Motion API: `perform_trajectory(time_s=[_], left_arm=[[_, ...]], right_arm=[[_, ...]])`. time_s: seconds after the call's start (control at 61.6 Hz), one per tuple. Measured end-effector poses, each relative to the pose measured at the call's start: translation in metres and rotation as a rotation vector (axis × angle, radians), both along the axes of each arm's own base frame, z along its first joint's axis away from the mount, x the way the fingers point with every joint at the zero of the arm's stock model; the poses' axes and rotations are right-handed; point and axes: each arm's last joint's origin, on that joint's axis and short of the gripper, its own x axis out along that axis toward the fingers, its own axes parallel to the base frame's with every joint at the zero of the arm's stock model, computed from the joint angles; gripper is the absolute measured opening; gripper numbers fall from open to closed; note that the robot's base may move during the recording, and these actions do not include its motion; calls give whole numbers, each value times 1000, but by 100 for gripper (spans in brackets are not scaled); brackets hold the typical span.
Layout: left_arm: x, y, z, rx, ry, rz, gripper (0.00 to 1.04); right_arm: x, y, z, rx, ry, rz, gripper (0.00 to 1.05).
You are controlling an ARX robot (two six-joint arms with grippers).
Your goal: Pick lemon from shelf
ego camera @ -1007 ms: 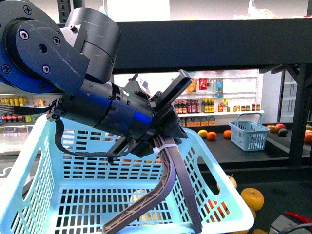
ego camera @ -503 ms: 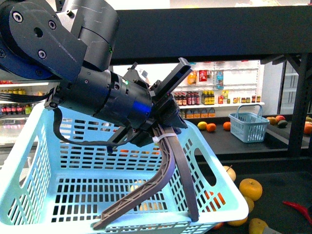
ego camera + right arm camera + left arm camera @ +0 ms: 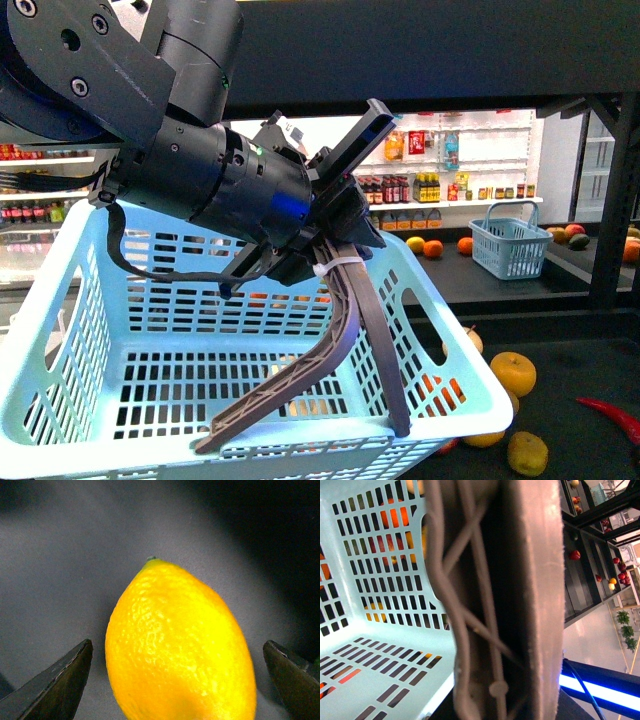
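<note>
**Poised to close on the lemon**

Found the large black metal rack shelf spanning the front view, with a golden round fruit loose on its lower deck. Saw the pale blue slotted plastic basket tilted in front of it, and the left gripper holding it by its long brown handle. Could not tell how firm the hold on the handle was. Caught nothing of the right arm in the front view.

In the right wrist view, found the right gripper spread wide and holding nothing, with one dark fingertip on each side of the bright yellow oval lemon and neither touching it. Found that lemon lying on the shelf's dark deck, pointed end away from the wrist, roughly centred between the tips.

Judged the closing grasp to be the step in hand. Judged it best done by advancing until the tips flanked the fattest part, keeping the fruit centred, and squeezing slowly, to guard against a slip off the smooth tapered end.
</note>
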Motion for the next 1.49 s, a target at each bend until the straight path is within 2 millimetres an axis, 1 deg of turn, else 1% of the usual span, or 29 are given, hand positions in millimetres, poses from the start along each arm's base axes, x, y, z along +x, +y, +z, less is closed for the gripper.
perform_trajectory(time_s=[0.13,0.373,0.438,0.552,0.617,0.633,0.65,0.682,0.714,0.731,0.763,0.779,0.828,0.844,0.893,0.909,0.958,0.974,1.023,1.039,1.055,1.137,1.202,1.234,1.267,1.299,1.348,1.364,1.494], left_arm=[[0,0,0,0,0,0,13],[0,0,0,0,0,0,13],[0,0,0,0,0,0,13],[0,0,0,0,0,0,13],[0,0,0,0,0,0,13],[0,0,0,0,0,0,13],[0,0,0,0,0,0,13],[0,0,0,0,0,0,13],[0,0,0,0,0,0,13],[0,0,0,0,0,0,13],[0,0,0,0,0,0,13],[0,0,0,0,0,0,13],[0,0,0,0,0,0,13],[0,0,0,0,0,0,13],[0,0,0,0,0,0,13],[0,0,0,0,0,0,13],[0,0,0,0,0,0,13],[0,0,0,0,0,0,13],[0,0,0,0,0,0,13],[0,0,0,0,0,0,13],[0,0,0,0,0,0,13],[0,0,0,0,0,0,13],[0,0,0,0,0,0,13],[0,0,0,0,0,0,13],[0,0,0,0,0,0,13],[0,0,0,0,0,0,13],[0,0,0,0,0,0,13],[0,0,0,0,0,0,13],[0,0,0,0,0,0,13]], right_arm=[[-2,0,-9,-1,-6,-4,101],[1,0,-8,4,-38,-13,72],[0,0,-7,6,-48,-20,71],[-1,0,2,10,-79,-29,71],[-1,-1,14,21,-118,-48,71],[-1,-2,21,22,-140,-60,71],[-1,-2,22,23,-145,-64,71],[0,-4,36,12,-199,-87,71],[0,-5,42,8,-218,-94,71],[0,-6,51,5,-247,-113,71],[0,-7,57,3,-265,-122,71],[0,-8,66,1,-288,-137,71],[-1,-10,79,-3,-323,-162,71],[-1,-10,87,-7,-349,-172,71],[-3,-11,101,0,-380,-187,71],[-5,-11,110,8,-398,-201,71],[-8,-11,123,20,-425,-211,71],[-10,-10,133,29,-441,-219,71],[-13,-8,147,47,-466,-227,71],[-15,-6,157,63,-481,-233,71],[-16,-5,162,70,-489,-235,71],[-21,15,216,151,-587,-236,71],[-23,29,242,198,-629,-230,71],[-25,42,258,231,-649,-220,71],[-26,55,268,262,-654,-217,71],[-27,66,274,279,-652,-213,71],[-29,82,276,304,-635,-206,71],[-30,96,275,319,-616,-198,71],[-34,124,270,327,-584,-178,71]])
